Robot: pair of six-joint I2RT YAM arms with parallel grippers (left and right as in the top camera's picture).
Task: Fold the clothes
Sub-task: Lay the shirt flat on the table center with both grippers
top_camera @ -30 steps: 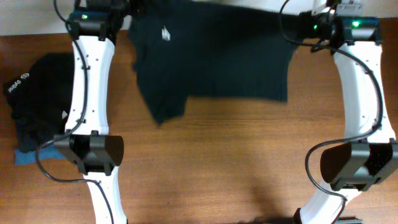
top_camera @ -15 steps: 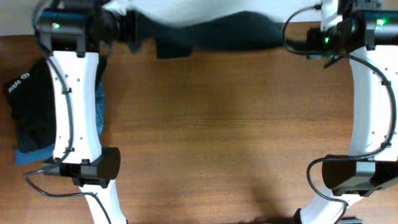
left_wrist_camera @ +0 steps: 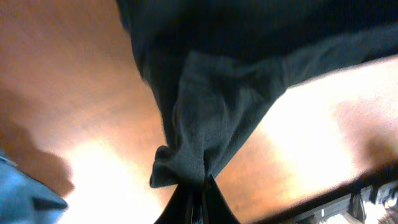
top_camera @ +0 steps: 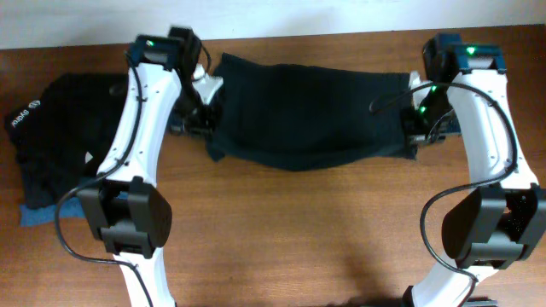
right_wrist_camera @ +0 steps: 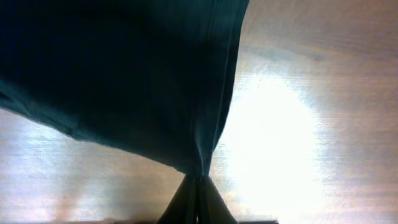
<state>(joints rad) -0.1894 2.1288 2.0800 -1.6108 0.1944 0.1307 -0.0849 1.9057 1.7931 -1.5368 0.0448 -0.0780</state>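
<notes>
Black T-shirt, one item, soft knit.
Location: far half of the tabletop, stretched left to right between the two arms, its middle sagging toward the near side. Whether the sagging edge touches the wood cannot be told.
Hold: left jaws pressed together on a bunched tuck of cloth at the shirt's left edge, the fabric fanning out from the pinch in folds. Right jaws pressed together on the right edge, the cloth drawn to a point there.
Handling, as judged: light and limp, with no stiffness of its own. It takes whatever shape the two pinches and its own weight give it. It creases easily and is not fragile. A thin edge could creep out of a loose pinch.
Where to hold: hems, corners or shoulder seams, at two points well apart, kept taut so it lays flat.
Further stock: pile of dark clothes at the left edge of the tabletop, one with white lettering, blue cloth beneath.
</notes>
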